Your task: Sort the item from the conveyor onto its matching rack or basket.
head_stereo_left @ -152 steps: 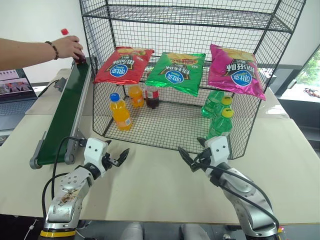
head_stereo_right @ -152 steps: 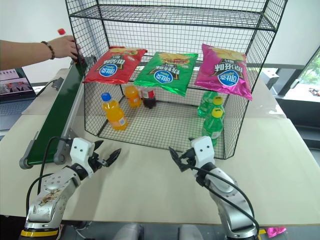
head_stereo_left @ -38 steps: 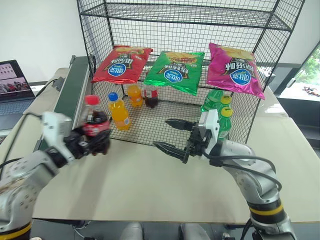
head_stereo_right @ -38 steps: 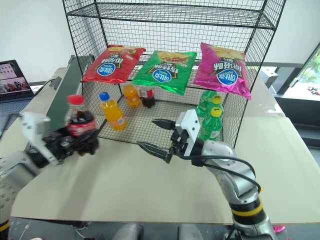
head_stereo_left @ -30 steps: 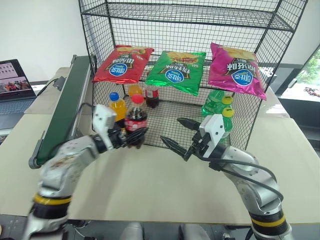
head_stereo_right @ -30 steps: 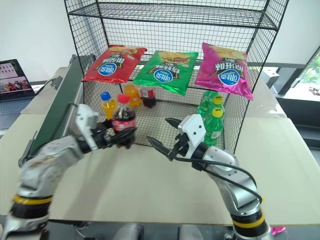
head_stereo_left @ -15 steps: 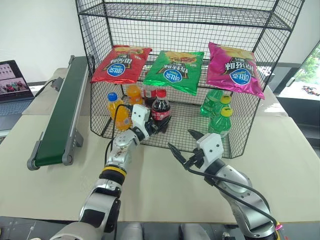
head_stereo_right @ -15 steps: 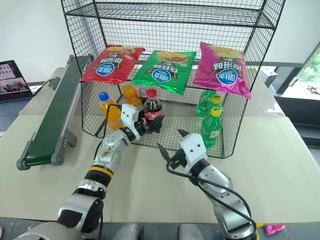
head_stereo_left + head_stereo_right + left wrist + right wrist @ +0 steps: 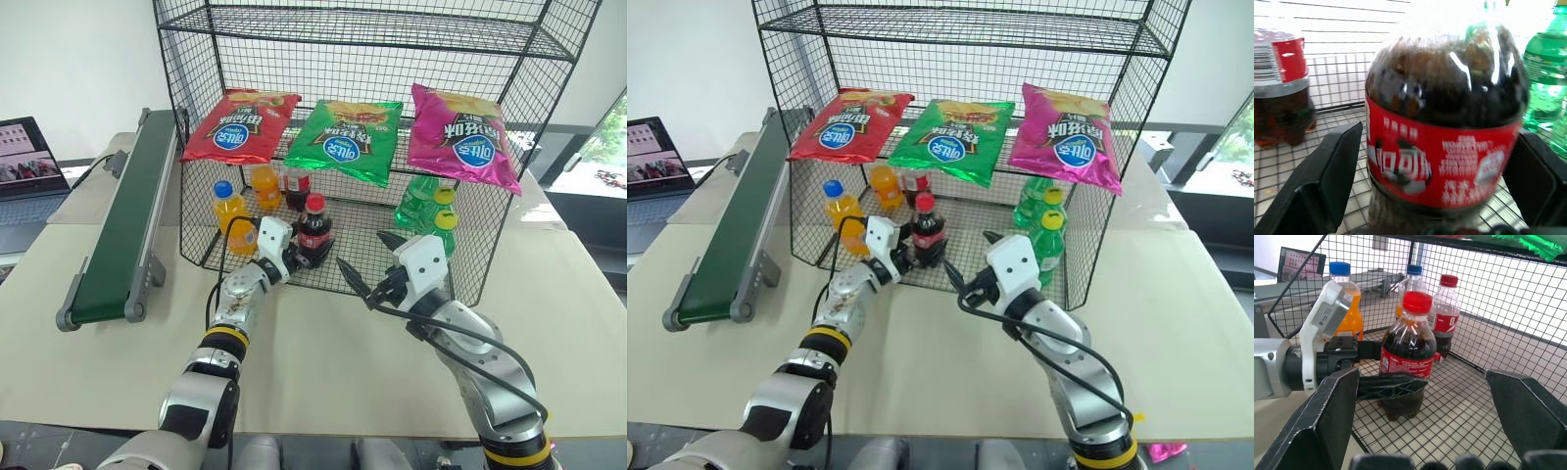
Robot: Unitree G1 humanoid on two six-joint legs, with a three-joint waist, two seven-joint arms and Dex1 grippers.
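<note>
The cola bottle (image 9: 314, 227), with red cap and red label, stands upright on the bottom mesh shelf of the black wire rack (image 9: 372, 29), near its open front. My left gripper (image 9: 310, 258) is open, one finger on each side of the bottle's lower body (image 9: 1444, 147) with thin gaps. Just right of the bottle, my right gripper (image 9: 367, 257) hangs open and empty at the rack's front edge. The green conveyor (image 9: 122, 225) lies to the left with nothing on the belt.
A second cola bottle (image 9: 297, 186) and two orange bottles (image 9: 231, 217) stand behind and left of the item. Green bottles (image 9: 431, 211) stand at the shelf's right. Red (image 9: 240, 127), green (image 9: 345, 137) and pink (image 9: 460, 132) snack bags lie above. A laptop (image 9: 29, 171) sits far left.
My left gripper carried the cola bottle from in front of the rack onto the bottom shelf, lowered it and opened its fingers. The right gripper stayed beside it, open.
</note>
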